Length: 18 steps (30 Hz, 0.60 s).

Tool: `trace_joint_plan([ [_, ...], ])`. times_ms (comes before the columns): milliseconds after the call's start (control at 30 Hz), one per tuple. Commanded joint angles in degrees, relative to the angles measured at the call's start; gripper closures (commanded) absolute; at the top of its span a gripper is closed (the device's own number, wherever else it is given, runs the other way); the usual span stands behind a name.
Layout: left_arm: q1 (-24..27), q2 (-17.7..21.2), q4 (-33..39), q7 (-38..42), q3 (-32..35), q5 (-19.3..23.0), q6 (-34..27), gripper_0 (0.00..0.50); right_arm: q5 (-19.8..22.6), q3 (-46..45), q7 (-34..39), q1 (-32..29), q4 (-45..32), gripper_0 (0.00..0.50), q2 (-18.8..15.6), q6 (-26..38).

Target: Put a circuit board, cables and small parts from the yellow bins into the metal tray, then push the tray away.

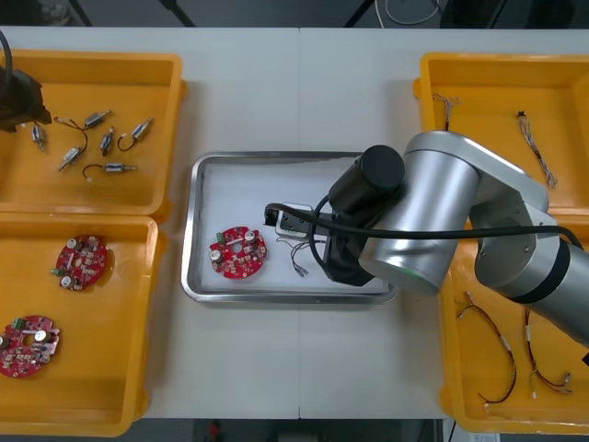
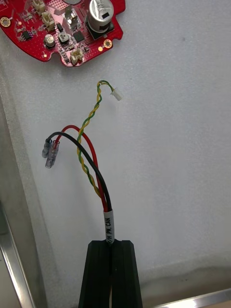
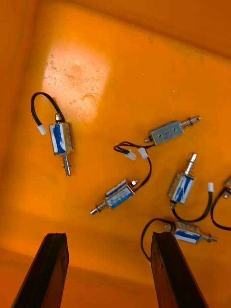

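Observation:
The metal tray (image 1: 239,189), white inside, lies mid-table with a round red circuit board (image 1: 237,251) in it. My right arm reaches over the tray, and a cable end (image 1: 299,260) pokes out from beneath the wrist. In the right wrist view my right gripper (image 2: 113,244) is shut on a red and yellow cable (image 2: 89,159) with a black strand. The cable hangs just over the tray floor, short of the circuit board (image 2: 62,24). My left gripper (image 1: 18,99) hovers over the far left bin. It stands open (image 3: 108,238) above several small metal parts (image 3: 120,192).
The far left yellow bin (image 1: 92,189) holds small metal parts (image 1: 101,138). Two more circuit boards (image 1: 81,261) lie in the near left bin (image 1: 110,368). Both right bins (image 1: 488,120) contain loose cables (image 1: 506,354). The tray rim (image 2: 7,250) runs beside the right fingers.

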<state>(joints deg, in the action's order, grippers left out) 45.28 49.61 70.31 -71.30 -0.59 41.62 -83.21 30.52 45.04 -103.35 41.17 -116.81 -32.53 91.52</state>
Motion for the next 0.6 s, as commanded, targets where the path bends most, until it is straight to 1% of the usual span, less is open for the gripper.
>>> trace_joint_plan([
  [33, 2.4, 1.5, -2.8, -5.3, 1.6, 0.0, 4.5, 0.0, -2.3, 5.1, -1.3, 1.9, 1.9, 0.5, 1.0, -3.8],
  [167, 2.4, 0.7, -4.0, -5.7, 1.6, -0.8, 7.3, 0.0, -2.6, 5.9, -1.7, 1.9, 4.0, 0.5, 1.1, -6.4],
  [267, 2.4, -0.2, -6.2, -5.9, 1.4, -1.0, 10.5, 0.0, -3.1, 5.9, -2.3, 1.9, 5.2, 0.5, 1.1, -8.2],
  [433, 2.4, -1.2, -9.8, -6.4, -2.3, -1.3, 17.7, 0.0, -5.0, 5.8, -3.2, 1.9, 6.1, 0.495, 1.1, -9.5],
  [467, 2.4, -1.2, -10.2, -6.4, -2.7, -1.4, 18.4, 0.0, -5.2, 5.8, -3.3, 1.9, 6.1, 0.476, 1.1, -9.5],
  [500, 2.4, -1.3, -11.0, -6.4, -3.4, -1.4, 19.5, 0.0, -5.2, 5.8, -3.3, 1.9, 6.1, 0.412, 1.1, -9.5],
  [567, 2.4, -1.3, -12.0, -6.5, -4.2, -1.2, 21.0, 0.0, -5.2, 5.7, -3.1, 1.9, 6.1, 0.313, 1.1, -9.5],
  [600, 2.4, -1.4, -12.7, -6.6, -4.8, -1.1, 21.8, 0.0, -5.2, 5.5, -3.1, 1.9, 6.0, 0.216, 1.2, -9.5],
])
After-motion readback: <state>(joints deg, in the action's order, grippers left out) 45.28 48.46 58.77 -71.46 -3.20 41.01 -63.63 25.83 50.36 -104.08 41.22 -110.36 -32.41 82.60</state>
